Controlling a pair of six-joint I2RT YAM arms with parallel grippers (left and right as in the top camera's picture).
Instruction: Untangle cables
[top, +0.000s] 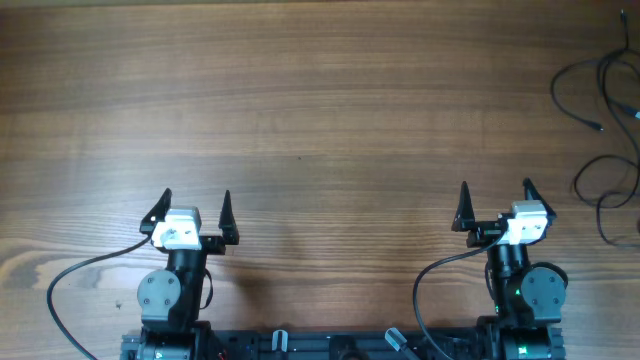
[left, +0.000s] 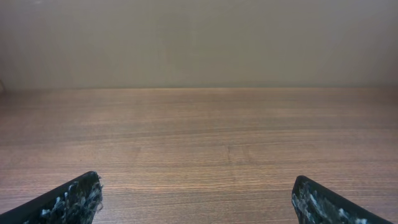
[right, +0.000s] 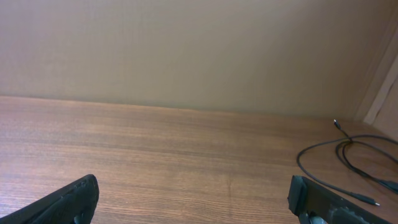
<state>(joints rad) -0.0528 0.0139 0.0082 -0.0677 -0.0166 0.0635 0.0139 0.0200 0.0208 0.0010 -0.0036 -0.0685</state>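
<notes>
The cables (top: 600, 120) are thin black wires lying in loose loops at the far right edge of the wooden table, partly cut off by the frame. They also show in the right wrist view (right: 339, 158), ahead and to the right of my fingers. My right gripper (top: 496, 206) is open and empty near the front right, well short of the cables. My left gripper (top: 193, 211) is open and empty at the front left, far from them. In the left wrist view only bare wood lies between the fingers (left: 196, 196). The right fingers (right: 193, 199) frame bare wood too.
The wooden table (top: 320, 100) stretches wide ahead of both arms. Thicker black arm cables (top: 60, 290) curve beside the arm bases at the front edge. A plain wall rises behind the table.
</notes>
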